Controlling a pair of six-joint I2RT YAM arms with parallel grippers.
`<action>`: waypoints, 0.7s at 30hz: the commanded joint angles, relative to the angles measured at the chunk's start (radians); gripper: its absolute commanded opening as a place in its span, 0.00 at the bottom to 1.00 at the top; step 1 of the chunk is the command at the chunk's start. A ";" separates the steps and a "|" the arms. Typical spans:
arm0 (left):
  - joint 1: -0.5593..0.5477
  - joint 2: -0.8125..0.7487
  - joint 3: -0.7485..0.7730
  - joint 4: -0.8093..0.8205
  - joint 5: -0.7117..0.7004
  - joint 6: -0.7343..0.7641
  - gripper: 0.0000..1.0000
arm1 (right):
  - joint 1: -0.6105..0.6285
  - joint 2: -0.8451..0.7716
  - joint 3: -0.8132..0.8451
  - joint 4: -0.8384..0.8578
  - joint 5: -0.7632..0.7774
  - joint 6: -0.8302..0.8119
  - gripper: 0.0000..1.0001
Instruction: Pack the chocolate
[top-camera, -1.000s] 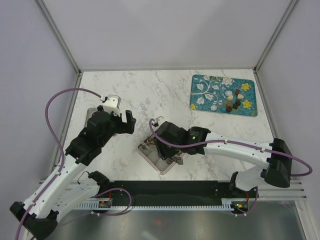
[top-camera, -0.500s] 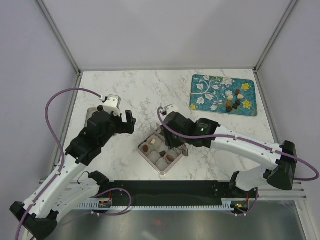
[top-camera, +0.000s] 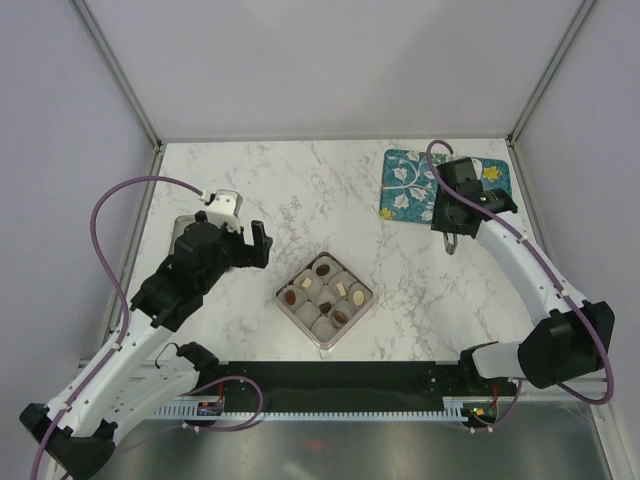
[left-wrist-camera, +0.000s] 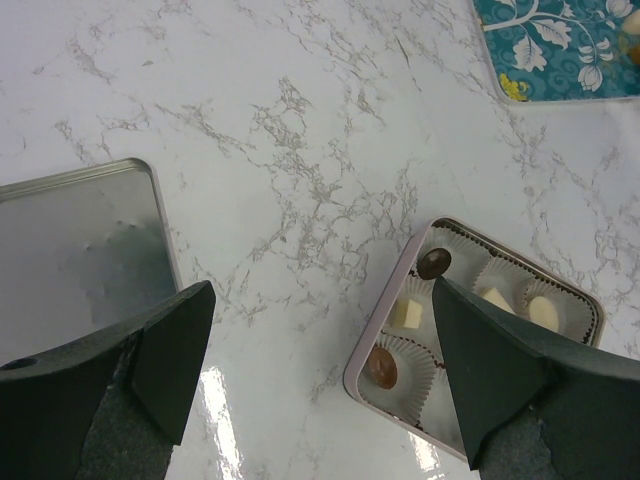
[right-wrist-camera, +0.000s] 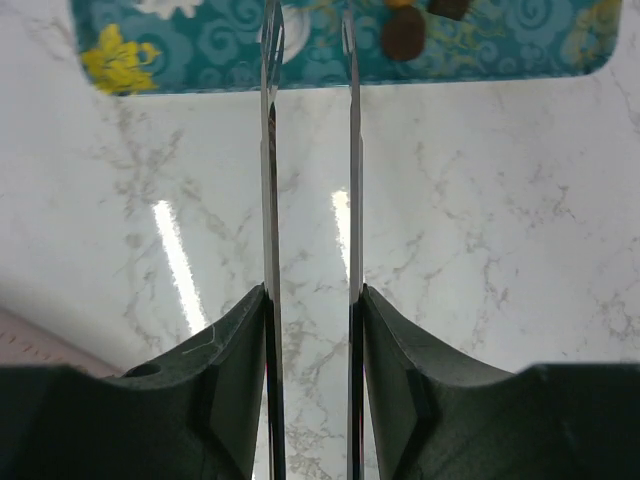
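Several chocolates lie in the paper cups of the pink tray (top-camera: 301, 321): a dark brown one (top-camera: 323, 268), a mid brown one (top-camera: 290, 297) and a cream-white one (top-camera: 306, 283) among them. The left wrist view shows the tray (left-wrist-camera: 388, 298) with a brown chocolate (left-wrist-camera: 380, 368). More chocolates (right-wrist-camera: 405, 35) lie on the teal mat (top-camera: 405, 185); my right arm hides most of them from above. My right gripper (top-camera: 452, 243) hangs at the mat's near edge. Its thin blades (right-wrist-camera: 307, 15) are slightly apart and empty. My left gripper (top-camera: 255, 243) is wide open and empty (left-wrist-camera: 320, 400), left of the tray.
A grey metal lid (left-wrist-camera: 70, 250) lies on the marble table under my left arm, also partly visible from above (top-camera: 183, 225). The enclosure's walls and frame posts bound the table at the back and sides.
My right arm has left the tray and swung back and right to the teal mat, uncovering the tray and its chocolates. The left arm has not moved.
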 joint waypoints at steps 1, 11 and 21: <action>0.000 -0.003 0.016 0.020 0.002 -0.007 0.97 | -0.094 0.033 -0.023 0.022 -0.028 -0.045 0.47; 0.000 0.003 0.016 0.018 0.005 -0.007 0.97 | -0.211 0.095 -0.060 0.097 -0.085 -0.025 0.48; 0.000 0.006 0.016 0.020 0.005 -0.007 0.97 | -0.248 0.138 -0.072 0.134 -0.095 -0.018 0.51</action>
